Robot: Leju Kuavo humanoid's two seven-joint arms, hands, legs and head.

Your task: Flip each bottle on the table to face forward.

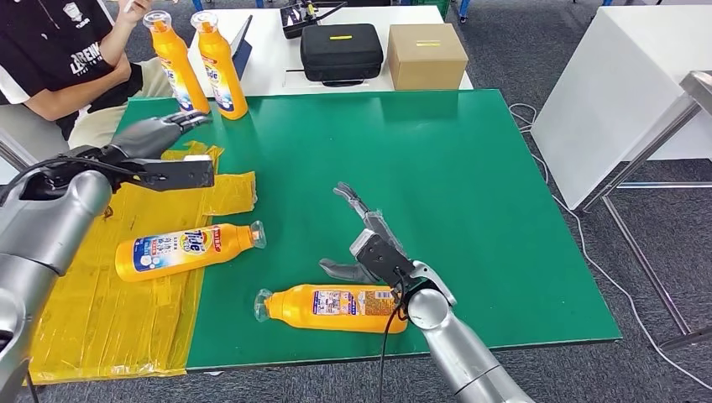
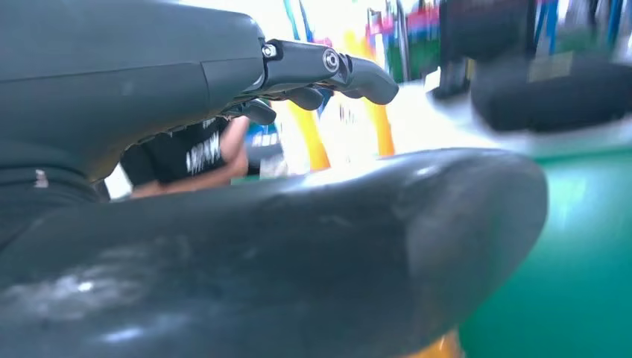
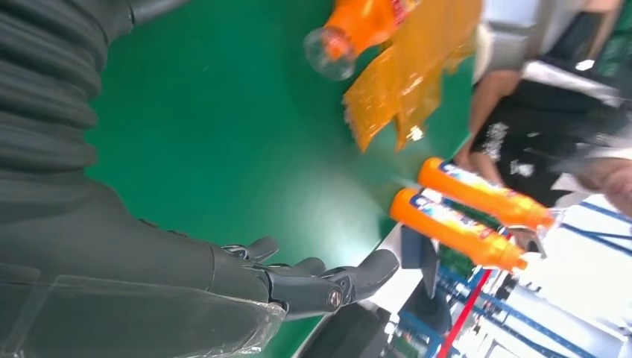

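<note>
Near bottle (image 1: 336,307), back label up: my right hand (image 1: 369,248) hangs released above it, left hand (image 1: 159,134) likewise empty; I'd grip mid-body, then roll it.

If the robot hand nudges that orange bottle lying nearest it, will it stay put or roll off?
The bottle lies on its side and looks rounded, so a sideways nudge would probably roll it. Its glossy plastic may slip in the right robot hand. The green mat looks flat, so it should not roll far.
</note>
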